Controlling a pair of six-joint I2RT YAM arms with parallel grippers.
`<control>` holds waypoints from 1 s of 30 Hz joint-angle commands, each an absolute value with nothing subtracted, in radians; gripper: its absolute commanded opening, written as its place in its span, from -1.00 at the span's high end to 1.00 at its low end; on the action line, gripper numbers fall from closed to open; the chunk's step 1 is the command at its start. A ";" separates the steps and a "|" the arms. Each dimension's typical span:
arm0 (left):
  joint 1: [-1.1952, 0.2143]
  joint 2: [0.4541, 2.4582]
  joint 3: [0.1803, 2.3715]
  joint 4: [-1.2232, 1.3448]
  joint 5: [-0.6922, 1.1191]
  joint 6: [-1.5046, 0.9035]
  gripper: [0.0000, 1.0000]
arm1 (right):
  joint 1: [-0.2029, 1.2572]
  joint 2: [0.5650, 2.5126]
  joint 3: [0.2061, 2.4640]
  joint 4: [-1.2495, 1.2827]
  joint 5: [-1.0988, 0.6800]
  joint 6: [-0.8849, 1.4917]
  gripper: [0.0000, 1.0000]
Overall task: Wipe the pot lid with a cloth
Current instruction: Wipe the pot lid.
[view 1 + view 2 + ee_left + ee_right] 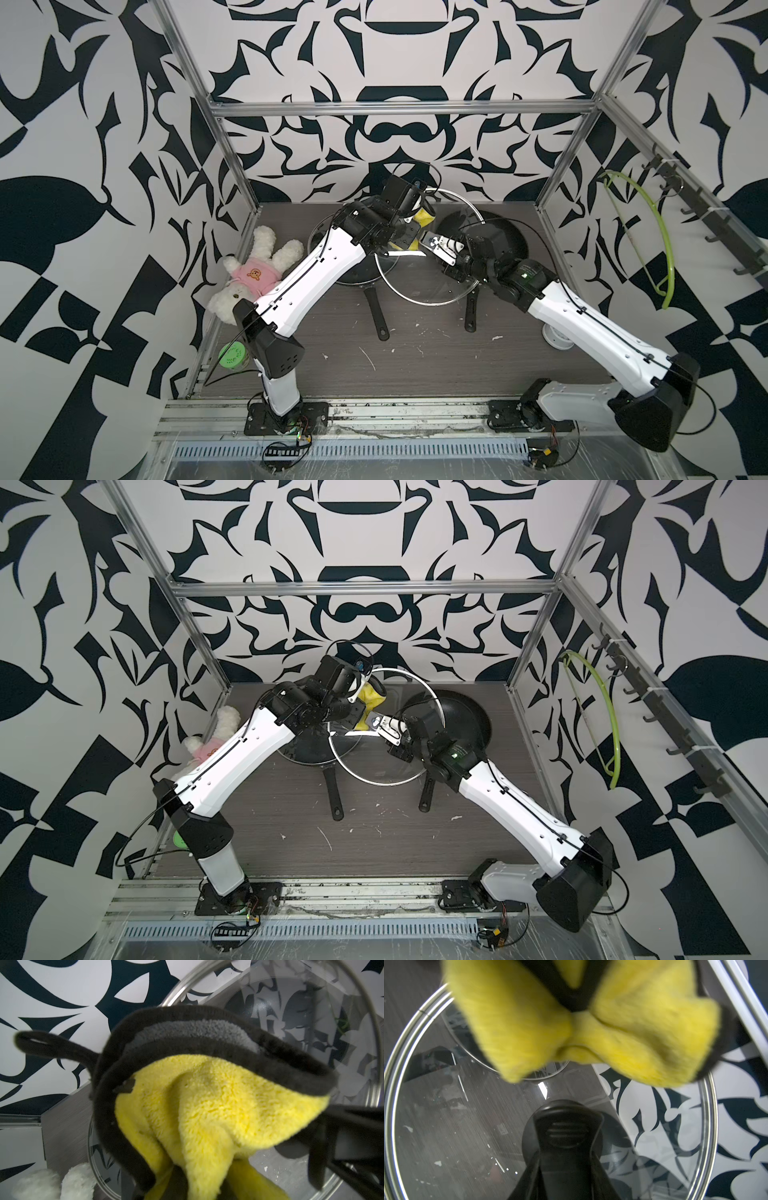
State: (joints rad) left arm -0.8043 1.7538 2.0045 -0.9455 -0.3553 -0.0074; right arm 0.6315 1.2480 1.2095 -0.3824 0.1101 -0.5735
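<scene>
The pot lid (pixel 419 286), clear glass with a steel rim, is held up tilted over the middle of the table. My right gripper (pixel 448 254) is shut on its black knob (pixel 564 1126); in the right wrist view the jaws (pixel 564 1153) clamp the knob from both sides. The yellow cloth (pixel 424 216) is bunched against the lid's upper part, in both top views (pixel 371 696). My left gripper (pixel 417 208) is shut on it. In the left wrist view the cloth (pixel 207 1105) hides the fingers, showing its black edging, grey reverse and black loop (pixel 41 1043). The lid (pixel 311 1032) lies just beyond.
Two black frying pans stand under and behind the lid, one to the left (pixel 353 274) and one to the right (pixel 509 237), handles pointing forward. A white plush toy (pixel 253 274) lies at the left wall, a green-capped jar (pixel 232 355) under the left arm. A green hanger (pixel 660 232) hangs at right.
</scene>
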 commanded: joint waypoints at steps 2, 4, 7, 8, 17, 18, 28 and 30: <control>-0.807 1.672 1.897 -0.873 -0.374 -0.027 1.00 | 0.604 1.185 1.357 -0.162 0.153 -0.327 1.00; -0.819 1.651 1.858 -0.861 -0.374 -0.030 1.00 | 0.591 1.200 1.390 -0.181 0.167 -0.254 1.00; -0.856 1.626 1.805 -0.848 -0.375 -0.032 1.00 | 0.578 1.218 1.422 -0.194 0.182 -0.164 1.00; -0.869 1.619 1.786 -0.839 -0.377 -0.034 1.00 | 0.577 1.222 1.431 -0.193 0.183 -0.145 1.00; -0.978 1.613 1.705 -0.789 -0.306 -0.125 1.00 | 0.563 1.273 1.500 -0.207 0.167 -0.057 1.00; -0.992 1.622 1.710 -0.781 -0.288 -0.133 1.00 | 0.562 1.279 1.502 -0.206 0.161 -0.053 1.00; -1.009 1.625 1.715 -0.813 -0.324 -0.178 1.00 | 0.557 1.275 1.499 -0.206 0.170 -0.047 1.00; -0.993 1.606 1.703 -0.812 -0.336 -0.177 1.00 | 0.554 1.267 1.492 -0.204 0.172 -0.050 1.00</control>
